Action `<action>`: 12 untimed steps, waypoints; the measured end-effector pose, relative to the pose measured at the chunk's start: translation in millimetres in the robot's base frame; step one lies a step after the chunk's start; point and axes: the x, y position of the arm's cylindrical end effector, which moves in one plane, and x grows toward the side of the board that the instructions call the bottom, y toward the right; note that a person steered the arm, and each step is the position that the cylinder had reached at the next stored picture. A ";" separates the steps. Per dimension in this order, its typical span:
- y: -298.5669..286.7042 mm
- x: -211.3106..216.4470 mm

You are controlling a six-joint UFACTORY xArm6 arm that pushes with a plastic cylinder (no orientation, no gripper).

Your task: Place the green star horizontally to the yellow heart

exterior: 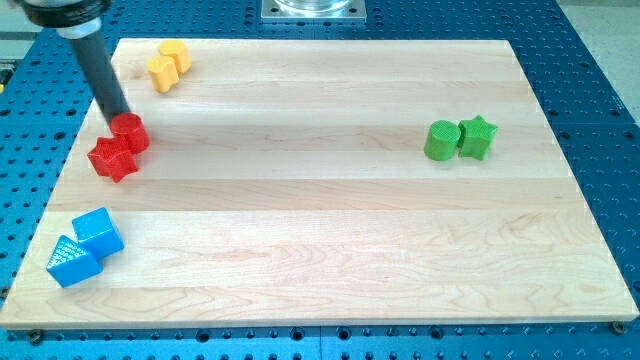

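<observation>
The green star (pixel 478 137) sits at the view's right, touching a green cylinder (pixel 440 140) on its left. The yellow heart (pixel 176 55) lies near the view's top left corner, touching another yellow block (pixel 161 72) just above and right of it. My tip (pixel 119 116) is at the view's left, far from the green star, right at the top-left edge of a red cylinder (pixel 129 132). The rod leans up toward the top left corner.
A red star (pixel 112 157) touches the red cylinder from below-left. A blue cube (pixel 98 232) and a blue triangular block (pixel 71 261) sit at the bottom left. The wooden board (pixel 330 230) lies on a blue perforated table.
</observation>
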 end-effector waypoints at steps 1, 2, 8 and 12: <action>-32.5 -0.3; -33.2 -15.7; 166.3 -65.4; 458.2 -44.7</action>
